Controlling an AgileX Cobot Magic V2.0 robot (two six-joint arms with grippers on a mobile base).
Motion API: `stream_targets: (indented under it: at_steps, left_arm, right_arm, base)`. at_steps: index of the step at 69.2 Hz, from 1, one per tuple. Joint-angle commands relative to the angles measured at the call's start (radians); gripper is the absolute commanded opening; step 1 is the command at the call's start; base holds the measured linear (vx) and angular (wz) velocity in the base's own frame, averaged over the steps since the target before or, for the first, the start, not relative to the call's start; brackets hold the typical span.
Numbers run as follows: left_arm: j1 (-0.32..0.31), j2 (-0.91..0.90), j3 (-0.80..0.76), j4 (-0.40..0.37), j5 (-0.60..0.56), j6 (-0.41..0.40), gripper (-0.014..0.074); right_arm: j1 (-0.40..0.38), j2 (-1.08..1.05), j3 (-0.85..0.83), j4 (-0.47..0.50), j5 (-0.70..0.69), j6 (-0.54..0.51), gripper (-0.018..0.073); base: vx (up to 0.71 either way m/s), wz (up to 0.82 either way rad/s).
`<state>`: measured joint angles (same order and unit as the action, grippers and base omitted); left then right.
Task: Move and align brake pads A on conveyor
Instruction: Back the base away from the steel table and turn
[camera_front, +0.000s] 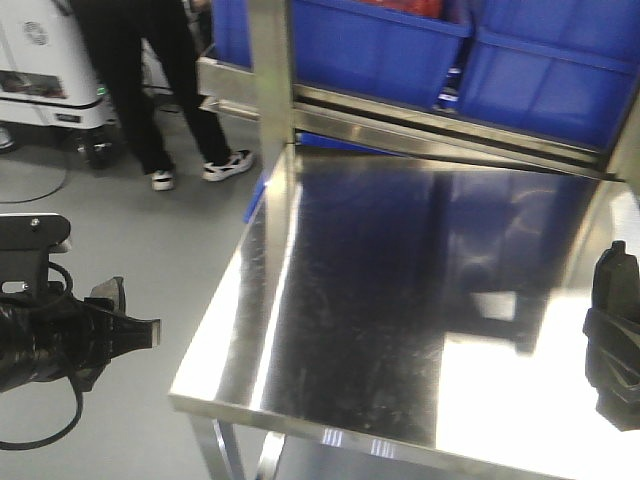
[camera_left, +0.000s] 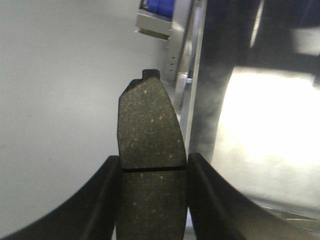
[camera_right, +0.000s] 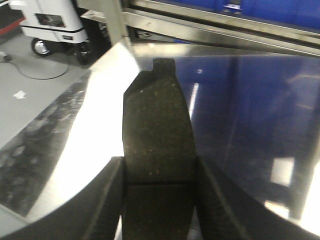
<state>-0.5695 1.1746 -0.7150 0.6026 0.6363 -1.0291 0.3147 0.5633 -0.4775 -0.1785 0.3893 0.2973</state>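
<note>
Each gripper holds one brake pad A, a speckled grey-brown pad with a thin groove across it. In the left wrist view a pad (camera_left: 149, 130) sticks out forward from my left gripper (camera_left: 153, 172), which is shut on its sides. It hangs over the grey floor, just left of the steel table's edge. The right wrist view shows a second pad (camera_right: 157, 130) clamped in my right gripper (camera_right: 159, 175) above the shiny tabletop. From the front, the left gripper (camera_front: 125, 325) is off the table's left side and the right gripper (camera_front: 612, 340) is at the right edge. The conveyor is out of view.
A reflective steel table (camera_front: 400, 300) fills the middle, its left edge (camera_left: 192, 100) close beside the left pad. Blue bins (camera_front: 540, 60) sit on a steel rack behind it. A person's legs (camera_front: 150, 90) and a white machine (camera_front: 45, 60) stand on the floor at the back left.
</note>
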Motion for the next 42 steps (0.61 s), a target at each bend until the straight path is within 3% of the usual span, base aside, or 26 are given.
stream_targets:
  at_steps: [1,42]
  left_arm:
    - [0.001,-0.024,-0.024,0.034,-0.036,-0.002,0.0167]
    - [0.001,-0.024,-0.024,0.034,-0.036,-0.002,0.0167]
  right_arm:
    - [-0.004,-0.001,-0.031,-0.015,-0.090,-0.011,0.0024]
    - [-0.004,-0.001,-0.031,-0.015,-0.090,-0.011,0.0024]
  base:
    - [-0.09,0.44]
    - [-0.06,0.59]
